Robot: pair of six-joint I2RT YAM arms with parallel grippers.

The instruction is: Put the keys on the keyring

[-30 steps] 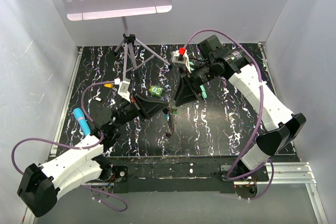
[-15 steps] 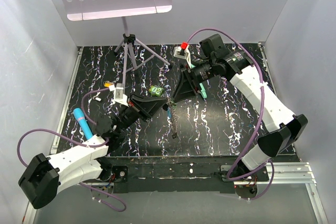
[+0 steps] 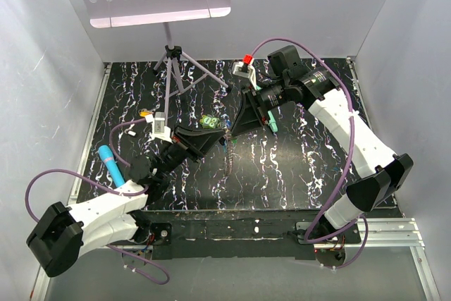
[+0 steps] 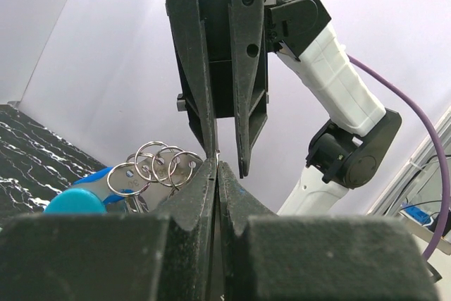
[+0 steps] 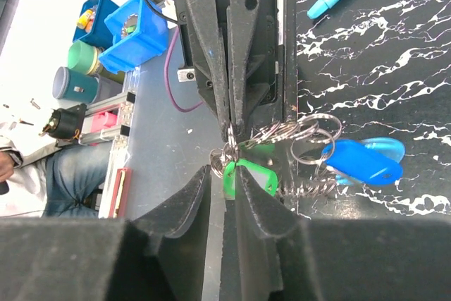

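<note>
Threading step in hand, judged from the layout. Both grippers tip to tip in mid-air at centre of top view, above the mat [image 3: 296, 167].

Left gripper [image 3: 217, 140]: pinched fully shut, no gap between fingers [image 4: 190, 206], apparently on one ring of the keyring [image 5: 299, 135]. Remaining rings fanned just beside the tips, blue clasp [image 5: 366, 162] lower right in the right wrist view, chain [image 5: 303, 189] trailing under it.

Right gripper [image 3: 235, 126]: narrow gap between fingers [image 5: 176, 206], green key [image 5: 248, 174] partly in that gap. Looks not yet clamped; can't confirm contact.

Small orange bit [image 3: 144, 113] on the mat at left, maybe the second key, too small to tell.

Next, as a guess: close right on the green key head, keep left steady on the ring, then work the key's hole along the ring. Needs fine alignment, tiny parts. Risk: key slipping out or the ring twisting in the left pinch.
</note>
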